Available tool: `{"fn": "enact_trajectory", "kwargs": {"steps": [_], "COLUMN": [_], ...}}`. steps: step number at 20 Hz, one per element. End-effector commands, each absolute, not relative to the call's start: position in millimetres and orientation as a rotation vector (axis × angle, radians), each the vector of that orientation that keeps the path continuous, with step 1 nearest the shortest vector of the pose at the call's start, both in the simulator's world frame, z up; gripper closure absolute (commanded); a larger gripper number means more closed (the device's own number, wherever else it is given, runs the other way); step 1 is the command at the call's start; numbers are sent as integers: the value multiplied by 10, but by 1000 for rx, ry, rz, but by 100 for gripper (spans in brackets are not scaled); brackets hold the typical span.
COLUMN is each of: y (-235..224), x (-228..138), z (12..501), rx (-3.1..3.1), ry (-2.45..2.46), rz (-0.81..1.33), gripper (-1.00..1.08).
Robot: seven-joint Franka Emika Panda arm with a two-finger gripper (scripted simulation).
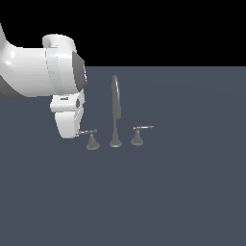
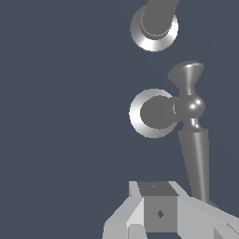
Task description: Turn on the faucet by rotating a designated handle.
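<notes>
The faucet (image 1: pixel 115 110) stands mid-floor, a tall gooseneck spout between two lever handles. The handle (image 1: pixel 91 137) is the one on the exterior view's left; its thin bar points toward my arm and its tip meets the white hand (image 1: pixel 67 120), which hides my fingertips there. In the wrist view the handle (image 2: pixel 189 108) is close, on its round flared base (image 2: pixel 140 114). Its long bar (image 2: pixel 196 158) ends right beside my gripper (image 2: pixel 158 212). The fingers look closed together with nothing between them. I cannot tell whether they touch the bar.
The twin lever (image 1: pixel 139 132) stands on the exterior view's right of the spout. The spout's round base (image 2: pixel 154 28) shows beyond the handle in the wrist view. The floor (image 1: pixel 182 192) is flat dark grey.
</notes>
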State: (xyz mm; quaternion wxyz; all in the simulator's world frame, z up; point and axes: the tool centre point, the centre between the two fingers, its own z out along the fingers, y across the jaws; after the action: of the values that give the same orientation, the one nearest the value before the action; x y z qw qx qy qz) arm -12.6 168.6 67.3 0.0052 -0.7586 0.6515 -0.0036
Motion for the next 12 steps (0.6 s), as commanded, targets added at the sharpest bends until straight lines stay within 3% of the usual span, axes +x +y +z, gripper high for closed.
{"fn": "enact_trajectory", "kwargs": {"steps": [1,12], "y": [1699,1566], "x": [-236,-478], "z": [652,660], "rx": [-2385,-2384], "ry": [2045,2041], "rz": [0,-4], "gripper": [108,108]}}
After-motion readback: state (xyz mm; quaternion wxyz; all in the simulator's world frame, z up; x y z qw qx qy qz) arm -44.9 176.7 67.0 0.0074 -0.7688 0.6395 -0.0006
